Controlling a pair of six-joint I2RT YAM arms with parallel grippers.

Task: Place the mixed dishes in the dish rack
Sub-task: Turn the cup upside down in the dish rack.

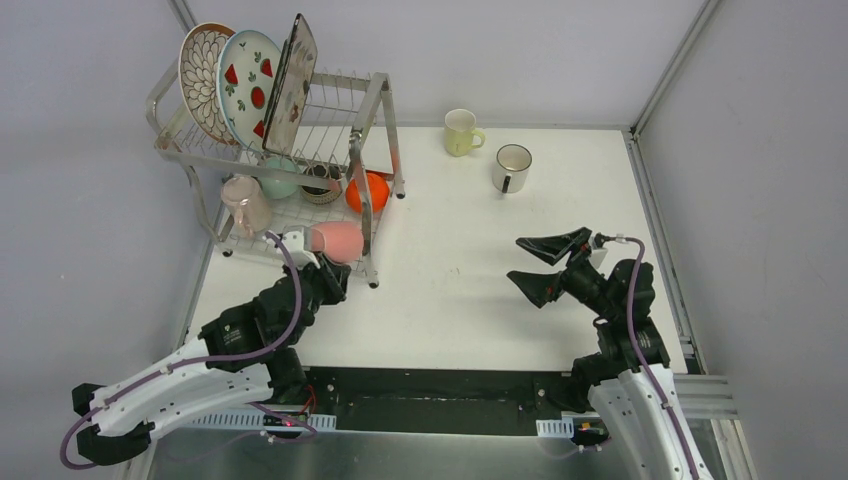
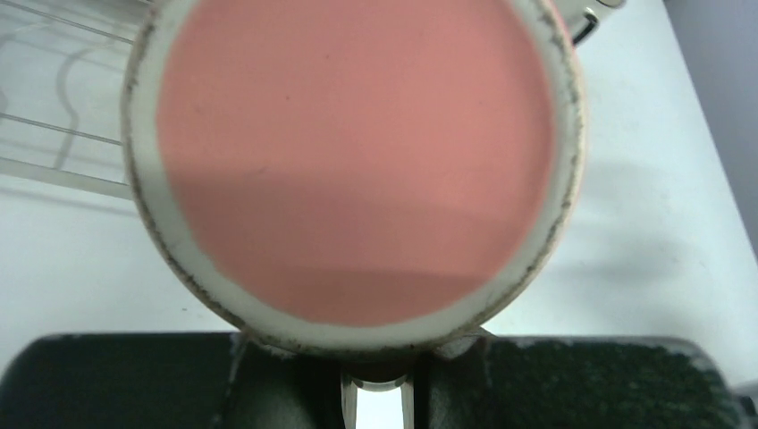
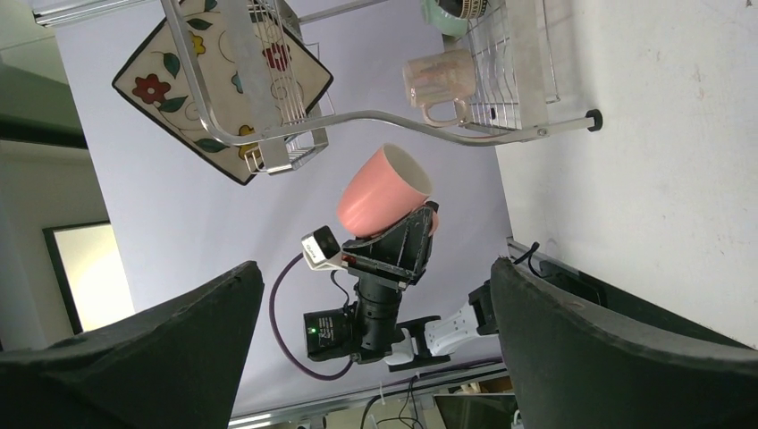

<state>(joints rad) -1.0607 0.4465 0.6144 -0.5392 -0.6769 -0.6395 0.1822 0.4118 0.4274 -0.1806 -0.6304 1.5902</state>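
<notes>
The left gripper [image 1: 325, 268] is pinched narrowly on the pink mug [image 1: 337, 240], apparently at the handle, though the mug hides the contact itself. The mug lies on its side. The left wrist view is filled by its base, so the mouth points away, toward 3 o'clock and tilted down. From above, the mug sits at the 6 o'clock edge of the lower tier, just beside the front post at its 3 o'clock.

The step in hand looks like seating this mug on the lower tier. Free wire shows toward 10 o'clock of the mug, between the lilac mug [image 1: 246, 203] at 9 o'clock and the brown bowl [image 1: 320, 185] at 12. The orange bowl [image 1: 375, 192] crowds the 1 o'clock side. A good placement would shift away from the post, roll the wrist mouth-down and lower until the rim meets the wires, and only then spread the fingers. A handle pinch lets the mug swing, so go slowly, and stay under the upper tier, which is full of plates.

The right gripper [image 1: 515, 260] is spread wide and empty at 3 o'clock well above the table [image 1: 450, 300]. The yellow mug [image 1: 460, 132] and white mug [image 1: 511, 167] wait at 12 o'clock.
</notes>
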